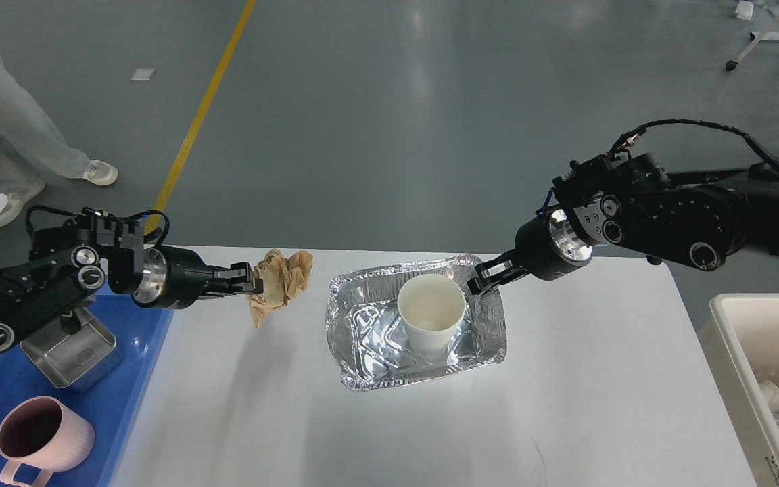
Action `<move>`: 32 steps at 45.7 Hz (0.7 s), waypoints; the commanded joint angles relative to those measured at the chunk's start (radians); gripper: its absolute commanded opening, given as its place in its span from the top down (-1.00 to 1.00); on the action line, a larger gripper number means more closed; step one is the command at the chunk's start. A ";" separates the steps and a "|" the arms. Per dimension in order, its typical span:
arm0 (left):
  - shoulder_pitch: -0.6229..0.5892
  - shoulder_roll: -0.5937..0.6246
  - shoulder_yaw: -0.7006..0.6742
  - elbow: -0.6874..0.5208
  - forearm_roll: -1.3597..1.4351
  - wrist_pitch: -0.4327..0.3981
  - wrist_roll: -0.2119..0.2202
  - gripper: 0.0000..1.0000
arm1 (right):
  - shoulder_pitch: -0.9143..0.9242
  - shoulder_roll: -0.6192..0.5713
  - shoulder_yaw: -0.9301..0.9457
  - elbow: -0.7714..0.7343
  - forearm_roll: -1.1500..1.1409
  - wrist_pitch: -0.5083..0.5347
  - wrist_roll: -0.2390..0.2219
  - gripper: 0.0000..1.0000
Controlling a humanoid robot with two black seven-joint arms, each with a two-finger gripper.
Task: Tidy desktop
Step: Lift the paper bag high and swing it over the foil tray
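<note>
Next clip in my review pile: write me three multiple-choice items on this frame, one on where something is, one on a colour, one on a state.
1. Where does the white paper cup stand?
A. inside the foil tray
B. on the blue tray
C. in the cream bin

2. What colour is the ribbed mug at lower left?
A. green
B. pink
C. black

3. What is the left claw doing?
A. hanging open over bare desktop
B. holding the steel container
C. gripping the crumpled brown paper

Answers:
1. A, the cup sits upright within the foil tray's walls, held above the desktop.
2. B, the mug on the blue tray is pale pink.
3. C, its fingers are closed on the paper's edge and the paper hangs above the desktop, casting a shadow below.
</note>
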 commanded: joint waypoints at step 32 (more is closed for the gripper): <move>-0.174 0.472 -0.300 -0.121 -0.342 -0.198 -0.056 0.97 | -0.012 0.037 0.002 -0.053 0.018 0.002 0.000 1.00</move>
